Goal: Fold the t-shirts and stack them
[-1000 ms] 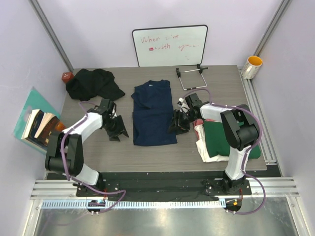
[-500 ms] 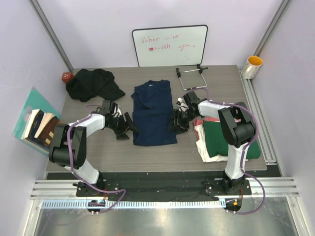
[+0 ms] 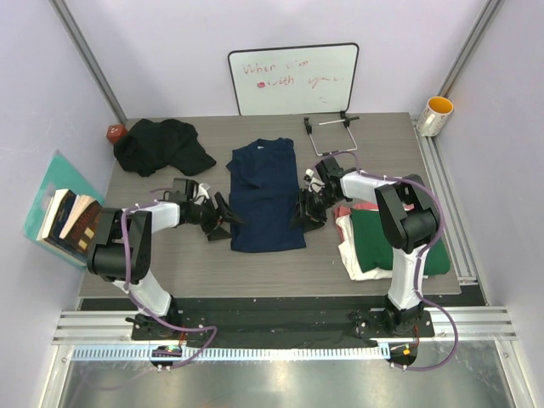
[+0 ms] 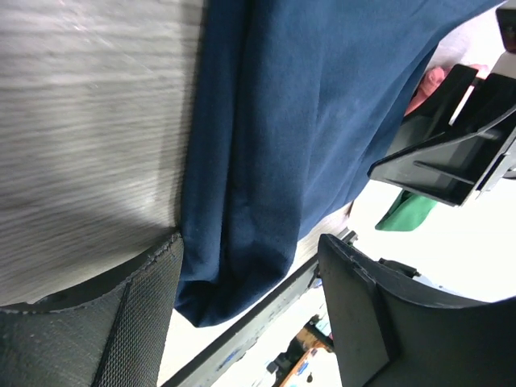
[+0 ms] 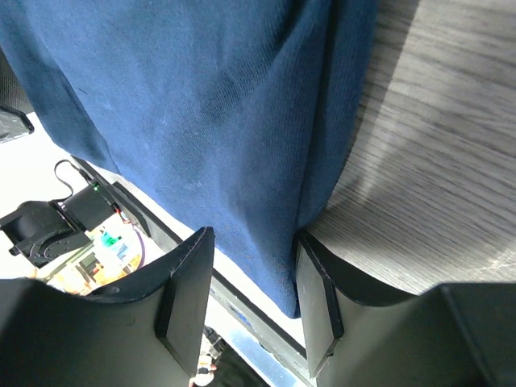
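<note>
Grey wood-grain tabletop (image 3: 170, 263), carrying a navy t-shirt (image 3: 265, 194) spread at centre, a crumpled black t-shirt (image 3: 161, 144) far left, a cream-white t-shirt (image 3: 348, 251) near right.

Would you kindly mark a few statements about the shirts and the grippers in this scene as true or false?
1. The navy blue cotton t-shirt lies between the left gripper and the right gripper. True.
2. The black cotton t-shirt is neatly folded on the stack. False: it lies crumpled at the far left corner of the grey wooden table.
3. The dark green folded t-shirt lies on top of the cream-white t-shirt. True.
4. The left gripper's fingers are shut on bare table. False: they are open, straddling the navy shirt's left edge.
</note>
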Motion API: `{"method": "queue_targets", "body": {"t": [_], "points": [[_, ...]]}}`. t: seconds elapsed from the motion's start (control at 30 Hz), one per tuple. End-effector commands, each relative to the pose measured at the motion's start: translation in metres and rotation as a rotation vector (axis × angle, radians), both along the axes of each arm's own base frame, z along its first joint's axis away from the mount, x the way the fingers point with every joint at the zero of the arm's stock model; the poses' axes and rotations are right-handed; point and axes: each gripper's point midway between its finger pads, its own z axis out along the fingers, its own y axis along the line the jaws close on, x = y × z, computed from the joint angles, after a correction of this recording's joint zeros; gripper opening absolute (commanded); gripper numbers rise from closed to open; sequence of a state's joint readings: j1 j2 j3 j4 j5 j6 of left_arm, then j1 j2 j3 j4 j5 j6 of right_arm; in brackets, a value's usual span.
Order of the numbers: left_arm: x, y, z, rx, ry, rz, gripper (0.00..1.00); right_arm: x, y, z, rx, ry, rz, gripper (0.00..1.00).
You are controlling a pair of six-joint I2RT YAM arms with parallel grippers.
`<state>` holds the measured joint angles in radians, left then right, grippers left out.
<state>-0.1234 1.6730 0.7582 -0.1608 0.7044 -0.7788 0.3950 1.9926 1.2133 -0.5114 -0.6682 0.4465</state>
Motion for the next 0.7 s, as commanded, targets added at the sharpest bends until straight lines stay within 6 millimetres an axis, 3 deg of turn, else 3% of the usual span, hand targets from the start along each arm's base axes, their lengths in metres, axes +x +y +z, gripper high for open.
{"method": "queue_targets", "body": {"t": [0.0,0.13,0.37,0.5,0.67], "points": [[0.004,0.009,-0.016,0.046,-0.002,-0.009,0.69,-0.016,-0.039,-0.07,-0.266,0.033,0.033,0.5],[-0.003,0.009,-0.016,0.097,0.031,-0.088,0.67,-0.014,-0.039,-0.069,-0.267,0.029,0.033,0.5],[-0.031,0.017,-0.035,0.217,0.115,-0.185,0.65,-0.009,-0.037,-0.068,-0.266,0.022,0.032,0.5],[-0.055,0.017,-0.044,0.277,0.176,-0.245,0.65,-0.013,-0.038,-0.069,-0.264,0.031,0.04,0.5],[-0.063,0.018,-0.042,0.288,0.216,-0.248,0.65,-0.021,-0.04,-0.069,-0.266,0.046,0.041,0.51]]}}
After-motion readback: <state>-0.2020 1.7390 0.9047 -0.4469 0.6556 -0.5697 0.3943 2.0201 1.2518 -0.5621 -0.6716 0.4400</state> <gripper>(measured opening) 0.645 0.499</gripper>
